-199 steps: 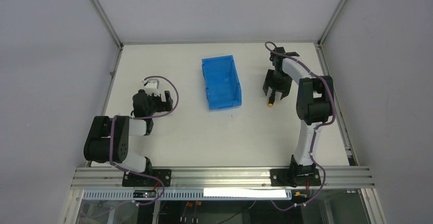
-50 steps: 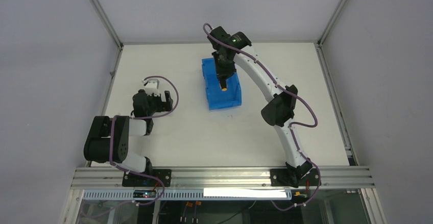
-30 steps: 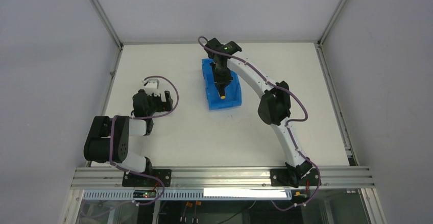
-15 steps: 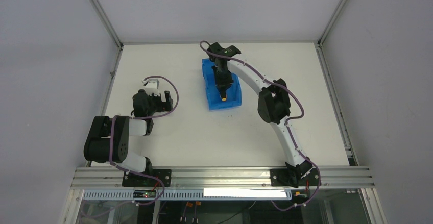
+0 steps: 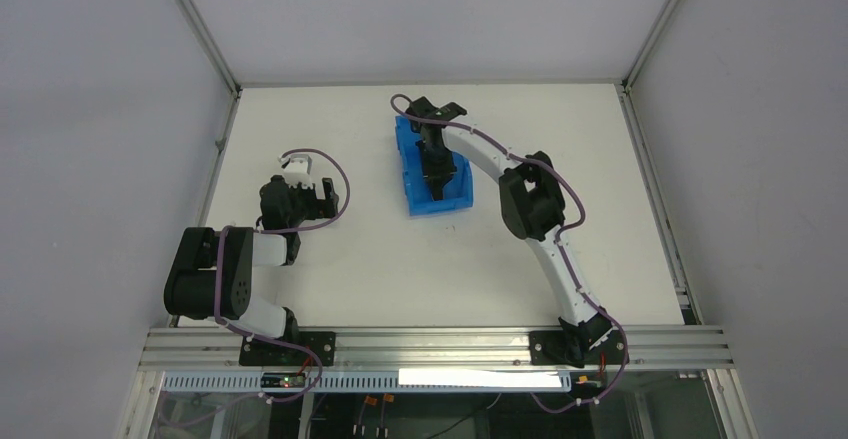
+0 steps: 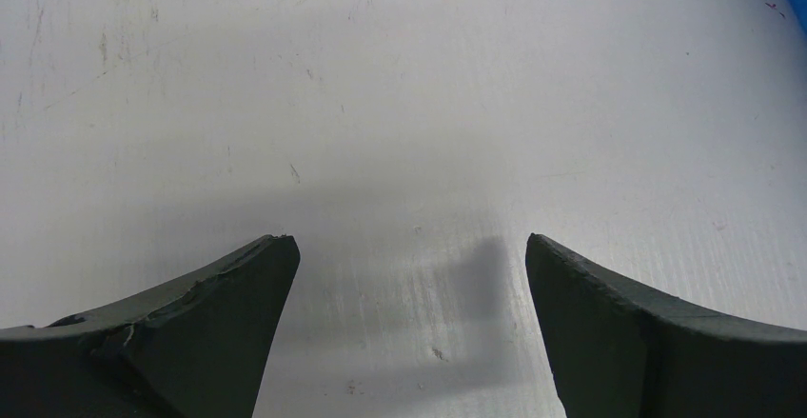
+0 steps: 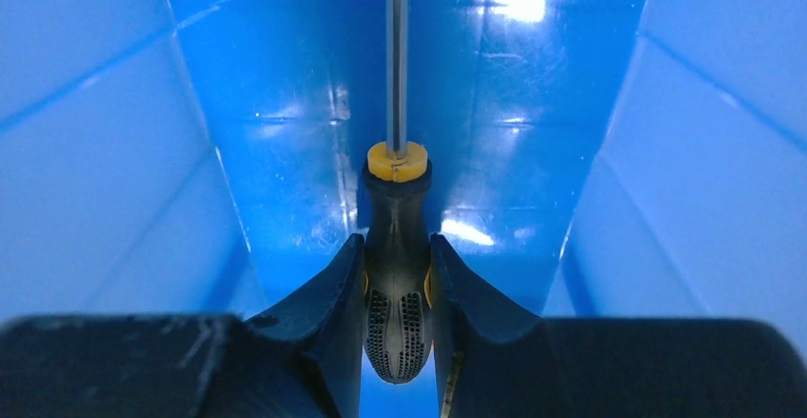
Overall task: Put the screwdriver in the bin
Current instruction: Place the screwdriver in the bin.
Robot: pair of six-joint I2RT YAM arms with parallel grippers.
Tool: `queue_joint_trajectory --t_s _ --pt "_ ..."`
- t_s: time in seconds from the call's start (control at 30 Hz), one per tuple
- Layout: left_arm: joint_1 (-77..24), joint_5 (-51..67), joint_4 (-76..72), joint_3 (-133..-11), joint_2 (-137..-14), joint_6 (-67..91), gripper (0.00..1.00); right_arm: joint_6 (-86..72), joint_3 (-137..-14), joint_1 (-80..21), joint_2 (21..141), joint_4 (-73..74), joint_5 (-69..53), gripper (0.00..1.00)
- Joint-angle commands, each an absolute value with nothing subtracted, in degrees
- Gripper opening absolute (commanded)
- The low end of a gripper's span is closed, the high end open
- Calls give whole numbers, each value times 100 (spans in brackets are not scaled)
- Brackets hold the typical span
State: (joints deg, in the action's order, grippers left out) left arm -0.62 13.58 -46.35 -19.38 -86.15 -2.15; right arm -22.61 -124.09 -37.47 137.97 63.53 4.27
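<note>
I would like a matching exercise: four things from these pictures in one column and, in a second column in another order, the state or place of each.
Things
1. screwdriver
2. bin
3. left gripper
4. right gripper

States or places
A. open, over the white table
B. blue, standing on the table
C. shut on a black handle, between blue walls
D. gripped by its handle, thin shaft pointing forward

Pairs: 1-D, 2-B, 3-A, 4-C
</note>
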Motion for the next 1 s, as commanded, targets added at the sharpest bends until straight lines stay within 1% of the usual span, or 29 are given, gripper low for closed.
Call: queue_joint_trajectory --t_s 0.0,0.23,0.27,0.3,0.33,0.37,0.43,0.57,0.8,0.97 --pt "25 1415 -4878 -2048 -8621 -158 99 -2250 -12412 -3731 13798 6071 580 0" --pt "18 1417 -4874 -2048 -8620 -158 99 -2248 -12236 -3743 13808 6034 631 1" --pt "18 1415 -4877 -2048 -8616 -158 99 -2249 -12235 -3744 13808 6042 651 6" --pt "18 1416 -4878 -2048 -8615 -158 99 -2239 -12234 -3744 13801 6053 670 15" --pt "18 1417 -4878 -2048 -8621 -158 99 -2234 -12235 -3744 13793 6055 698 20" --pt "23 1413 -4882 -2050 -8612 -159 99 -2226 -12235 -3744 13784 6056 709 29" --pt "19 1415 -4876 -2048 -8617 -165 99 -2208 -12262 -3746 13775 6075 716 40" --pt "23 1418 -4878 -2048 -8615 -160 99 -2197 -12370 -3758 13773 6169 719 56" --pt "23 1423 -4878 -2048 -8613 -158 99 -2077 -12818 -3804 13689 6518 828 62" --pt "18 1415 -4878 -2048 -8616 -158 99 -1961 -13163 -3829 13420 6776 889 68"
